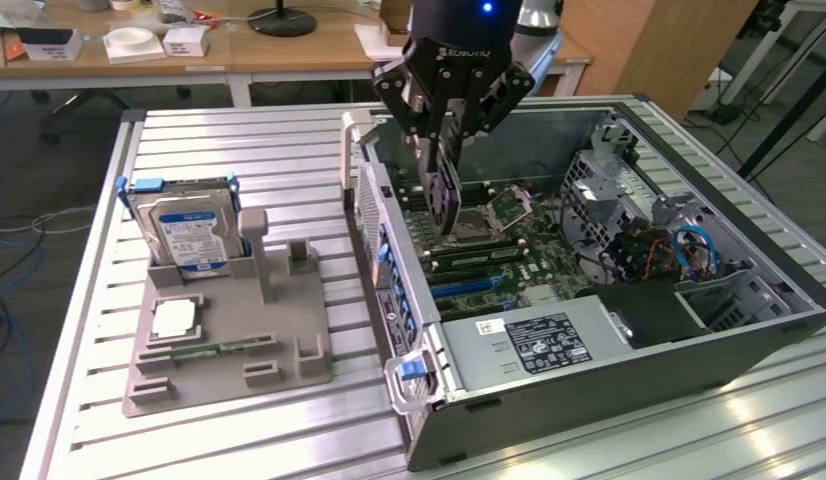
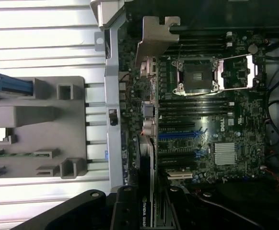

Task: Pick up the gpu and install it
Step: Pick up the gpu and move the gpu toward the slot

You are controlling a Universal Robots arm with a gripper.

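Observation:
My gripper [image 1: 444, 135] hangs over the open computer case [image 1: 733, 250], shut on the gpu [image 1: 441, 190]. The card is held upright on edge, its lower end well above the motherboard [image 1: 520, 255] near the case's rear wall. In the wrist view the gpu [image 2: 149, 143] appears edge-on, with its silver end bracket [image 2: 156, 33] at the far end and the gripper [image 2: 146, 213] clamped around the near end. It lies over the board beside the rear ports, next to the dark and blue expansion slots [image 2: 180, 135]. The CPU socket [image 2: 197, 76] is uncovered.
A grey holder fixture [image 1: 226, 340] sits on the slatted table at the exterior view's left, carrying a hard drive [image 1: 189, 235], a small chip [image 1: 173, 318] and a green memory stick [image 1: 206, 350]. The power supply [image 1: 540, 340], drive cage [image 1: 607, 190] and cables [image 1: 687, 250] crowd the case.

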